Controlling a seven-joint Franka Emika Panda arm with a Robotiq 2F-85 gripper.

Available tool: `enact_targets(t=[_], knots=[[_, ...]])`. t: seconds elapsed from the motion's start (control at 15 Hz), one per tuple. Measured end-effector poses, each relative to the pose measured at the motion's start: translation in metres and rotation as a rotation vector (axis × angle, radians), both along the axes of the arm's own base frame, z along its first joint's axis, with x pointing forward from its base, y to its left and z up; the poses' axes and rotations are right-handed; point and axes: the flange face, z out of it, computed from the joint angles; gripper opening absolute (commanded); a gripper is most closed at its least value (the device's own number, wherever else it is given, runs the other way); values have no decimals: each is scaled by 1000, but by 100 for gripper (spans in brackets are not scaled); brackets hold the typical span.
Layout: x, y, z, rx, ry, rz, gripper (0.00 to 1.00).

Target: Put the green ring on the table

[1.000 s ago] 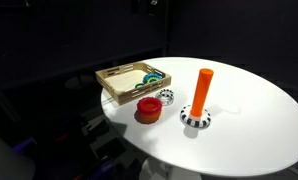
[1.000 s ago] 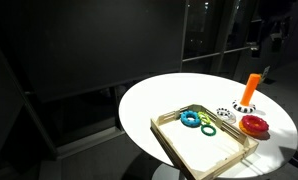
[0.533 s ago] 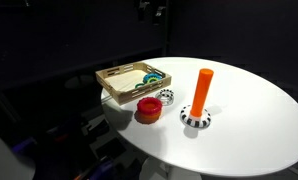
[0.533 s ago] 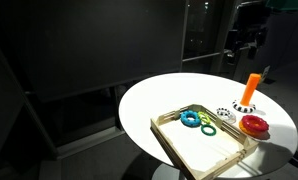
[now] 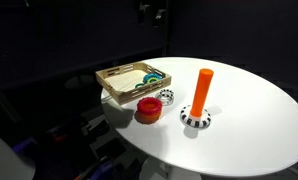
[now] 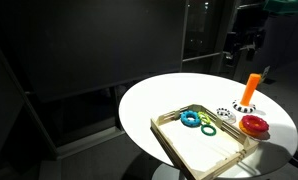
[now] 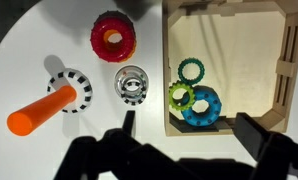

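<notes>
Surface: the round white surface [image 5: 251, 122] carries everything. It shows in both exterior views [image 6: 154, 98] and fills the area beside the tray in the wrist view.

Tray: a shallow wooden tray [image 7: 167, 60] sits near one edge of the surface. It has low walls and a pale floor, and three rings lie inside it. It is also seen in both exterior views [image 5: 116, 95] [image 6: 175, 146].

Hand: the hand [image 7: 189, 138] is spread wide and holds nothing. In the wrist view its two dark fingers [image 7: 254, 132] stand far apart, straddling the tray wall from above. In an exterior view it hangs high over the surface [image 6: 243, 44], well apart from every object.

Orange peg: an orange peg [image 5: 203, 90] stands upright on a round black-and-white striped base. It is on the bare surface outside the tray, also seen at [image 6: 251, 88] and [image 7: 44, 110].

Red ring: a thick red ring [image 7: 113, 37] lies flat on an orange ring near the tray wall, also seen at [image 5: 148, 108] and [image 6: 254, 124].

Blue ring: a blue ring [image 7: 205, 110] lies flat in the tray, close to the corner nearest the hand.

Striped piece: a small round piece with a black-and-white rim [image 7: 132, 84] lies on the surface between the peg's base and the tray.

Teal ring: a teal ring with a notched edge [image 7: 192, 71] lies in the tray just beside the green one.

Green ring: the green ring [image 7: 180, 97] lies in the tray, close against the wall that faces the striped piece. It overlaps the edge of the blue ring, so it is not on the bare surface.
</notes>
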Motion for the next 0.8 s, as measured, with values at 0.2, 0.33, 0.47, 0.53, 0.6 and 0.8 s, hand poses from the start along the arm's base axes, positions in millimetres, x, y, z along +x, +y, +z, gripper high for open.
enact_targets(t=[0.2, 0.33, 0.47, 0.53, 0.6, 0.8], knots=[[2, -1, -12, -1, 21, -6, 100], [9, 0, -32, -1, 35, -22, 100], [19, 3, -59, 8, 32, -43, 100], [25, 5, -72, 13, 28, -56, 100], [29, 8, -86, 20, 22, -69, 100], [39, 25, -128, 27, 5, -94, 100]])
